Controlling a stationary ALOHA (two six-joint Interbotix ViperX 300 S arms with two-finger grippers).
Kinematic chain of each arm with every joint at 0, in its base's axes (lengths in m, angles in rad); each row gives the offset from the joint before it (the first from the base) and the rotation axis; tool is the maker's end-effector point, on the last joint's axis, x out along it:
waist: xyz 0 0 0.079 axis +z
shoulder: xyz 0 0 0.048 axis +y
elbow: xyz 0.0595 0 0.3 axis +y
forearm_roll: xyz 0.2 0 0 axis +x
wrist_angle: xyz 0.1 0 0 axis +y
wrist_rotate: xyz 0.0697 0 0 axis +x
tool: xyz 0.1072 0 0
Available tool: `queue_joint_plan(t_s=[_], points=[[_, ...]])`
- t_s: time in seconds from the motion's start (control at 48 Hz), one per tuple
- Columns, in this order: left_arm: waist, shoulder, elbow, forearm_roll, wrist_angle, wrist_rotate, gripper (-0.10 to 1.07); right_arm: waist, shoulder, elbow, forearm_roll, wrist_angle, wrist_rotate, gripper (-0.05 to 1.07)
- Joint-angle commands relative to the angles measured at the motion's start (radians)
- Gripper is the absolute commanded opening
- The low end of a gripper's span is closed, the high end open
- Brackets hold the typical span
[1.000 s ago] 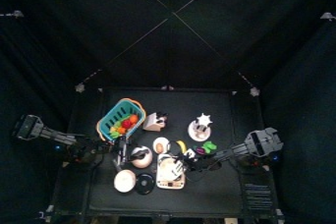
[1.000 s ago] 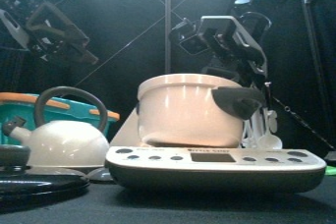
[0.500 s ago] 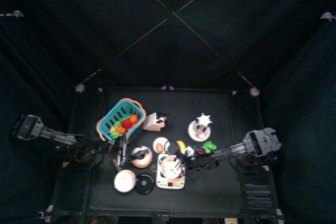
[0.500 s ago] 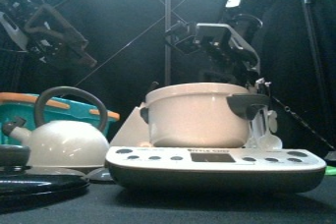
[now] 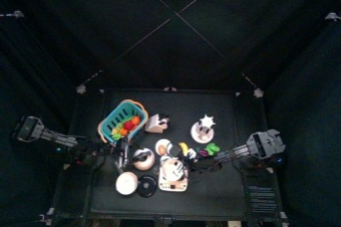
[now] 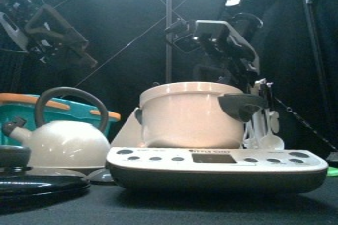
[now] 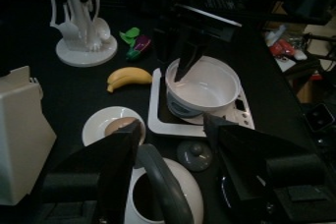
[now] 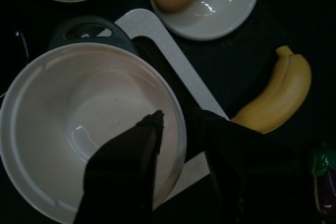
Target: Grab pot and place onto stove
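Note:
The pale pot [image 6: 192, 115] sits on the white stove [image 6: 211, 165], near and large in the front view. My right gripper [image 6: 258, 101] straddles its rim beside the dark handle. In the right wrist view one jaw is inside the pot [image 8: 73, 120] and one outside, the gripper [image 8: 184, 135] open over the rim above the stove [image 8: 164, 56]. The left wrist view shows pot [image 7: 203, 85], stove [image 7: 164, 120] and that gripper [image 7: 184, 66]. My left gripper [image 7: 184, 164] is open and empty, hovering over the kettle, left of the stove [image 5: 172, 174].
A white kettle [image 6: 59, 140] stands left of the stove, the teal fruit basket [image 5: 123, 121] behind it. A banana [image 8: 276, 90] and a plate with an egg [image 8: 210, 2] lie behind the stove. A cream dish [image 5: 128, 183] is front left, a white rack [image 5: 204, 126] at the back.
The pot was still held just above the stove a moment ago; my right gripper shifted slightly and opened wider. The left arm has not moved.

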Motion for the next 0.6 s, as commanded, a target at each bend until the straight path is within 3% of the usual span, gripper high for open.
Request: queue_joint_plan(t_s=[0.0, 0.417, 0.583], points=[[0.002, 0.0, -0.012, 0.0, -0.005, 0.0, 0.89, -0.006, -0.02, -0.008, -0.011, 0.003, 0.0, 0.85], [0.002, 0.0, -0.006, -0.006, -0.005, -0.002, 0.89, 0.0, -0.046, -0.008, -0.04, 0.006, -0.002, 0.85], [0.002, 0.0, 0.006, -0.051, 0.008, -0.002, 0.89, 0.003, -0.094, -0.005, -0.075, 0.028, -0.002, 0.85]])
